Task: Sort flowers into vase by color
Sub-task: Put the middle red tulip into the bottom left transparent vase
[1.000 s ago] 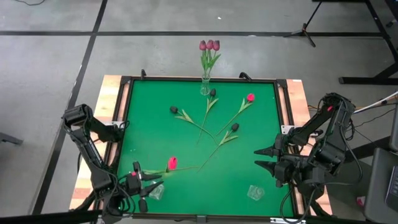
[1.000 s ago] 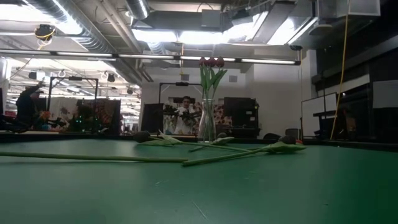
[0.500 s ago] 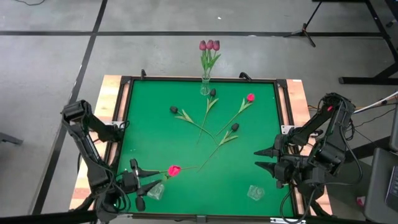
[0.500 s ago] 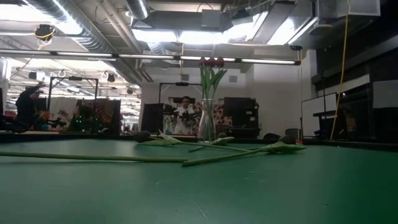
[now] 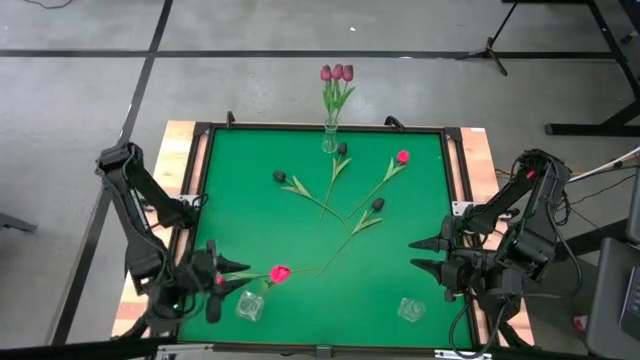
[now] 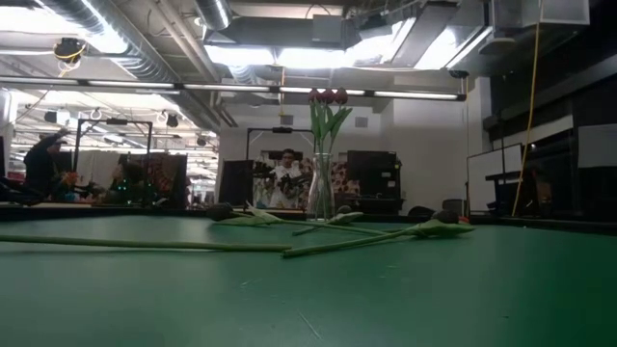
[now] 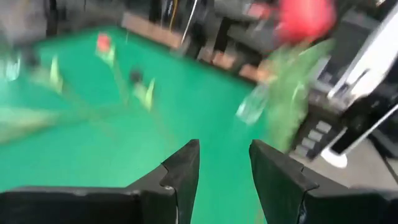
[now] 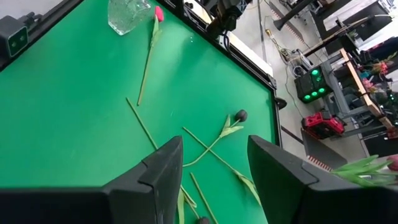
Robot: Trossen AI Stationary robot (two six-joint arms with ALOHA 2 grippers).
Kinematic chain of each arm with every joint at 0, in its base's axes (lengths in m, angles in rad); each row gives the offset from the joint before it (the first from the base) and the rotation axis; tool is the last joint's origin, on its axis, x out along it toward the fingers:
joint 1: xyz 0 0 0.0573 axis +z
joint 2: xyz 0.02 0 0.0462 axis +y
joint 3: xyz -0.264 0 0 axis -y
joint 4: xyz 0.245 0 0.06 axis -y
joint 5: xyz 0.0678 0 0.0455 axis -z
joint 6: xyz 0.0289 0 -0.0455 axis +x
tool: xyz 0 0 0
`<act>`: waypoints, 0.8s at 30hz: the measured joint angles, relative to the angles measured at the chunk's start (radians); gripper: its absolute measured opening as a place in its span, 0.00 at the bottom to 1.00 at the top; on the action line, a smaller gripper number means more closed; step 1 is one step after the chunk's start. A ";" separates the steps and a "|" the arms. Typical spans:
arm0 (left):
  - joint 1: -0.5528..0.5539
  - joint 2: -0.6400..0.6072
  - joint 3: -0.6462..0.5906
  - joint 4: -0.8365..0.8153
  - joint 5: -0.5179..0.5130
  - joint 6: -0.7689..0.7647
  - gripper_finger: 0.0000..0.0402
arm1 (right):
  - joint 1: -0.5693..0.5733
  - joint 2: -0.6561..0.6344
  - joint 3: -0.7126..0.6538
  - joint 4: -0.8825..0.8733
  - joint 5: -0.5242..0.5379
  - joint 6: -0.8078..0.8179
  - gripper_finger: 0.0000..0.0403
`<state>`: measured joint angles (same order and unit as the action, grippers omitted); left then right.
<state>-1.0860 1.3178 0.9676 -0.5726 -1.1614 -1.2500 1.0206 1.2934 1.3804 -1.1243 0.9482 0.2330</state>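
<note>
A pink-red tulip head (image 5: 280, 272) shows near the table's near left, with green stem and leaf running along a line toward the table's middle. It shows blurred in the left wrist view (image 7: 303, 18). My left gripper (image 5: 228, 281) is open and empty, just left of it. The tulip stands in a small glass vase (image 5: 248, 306). Another pink-red tulip (image 5: 402, 157) and three near-black tulips (image 5: 378, 204) lie on the green mat. Three mauve tulips (image 5: 337, 73) stand in the far vase (image 5: 330, 142). My right gripper (image 5: 413, 254) is open and empty at the right.
A second small glass vase (image 5: 410, 310) stands near the near right corner. The loose tulips' stems cross in the middle of the mat (image 5: 230, 220). A wooden frame (image 5: 178, 180) edges the table. A person (image 6: 286, 178) shows far behind the table.
My left gripper has moved a little up and toward the table's far edge, still close to the pink-red tulip and the near left vase. The tulip's head has shifted a little toward the near edge.
</note>
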 joint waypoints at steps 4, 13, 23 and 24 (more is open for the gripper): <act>0.085 -0.005 0.000 -0.261 0.325 -0.307 0.34 | 0.000 0.000 0.000 -0.004 0.000 0.003 0.45; 0.176 0.004 0.000 -0.324 0.577 -0.338 0.34 | -0.023 0.000 -0.027 0.035 0.066 0.071 0.45; 0.175 0.004 0.000 -0.326 0.576 -0.337 0.34 | -0.316 0.042 -0.278 0.723 -0.240 -0.280 0.45; 0.175 0.004 0.000 -0.327 0.576 -0.337 0.34 | -0.350 0.054 -0.283 0.799 -0.285 -0.324 0.45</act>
<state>-0.9108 1.3216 0.9676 -0.8995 -0.5850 -1.5869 0.6702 1.3475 1.0971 -0.3257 0.6628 -0.0915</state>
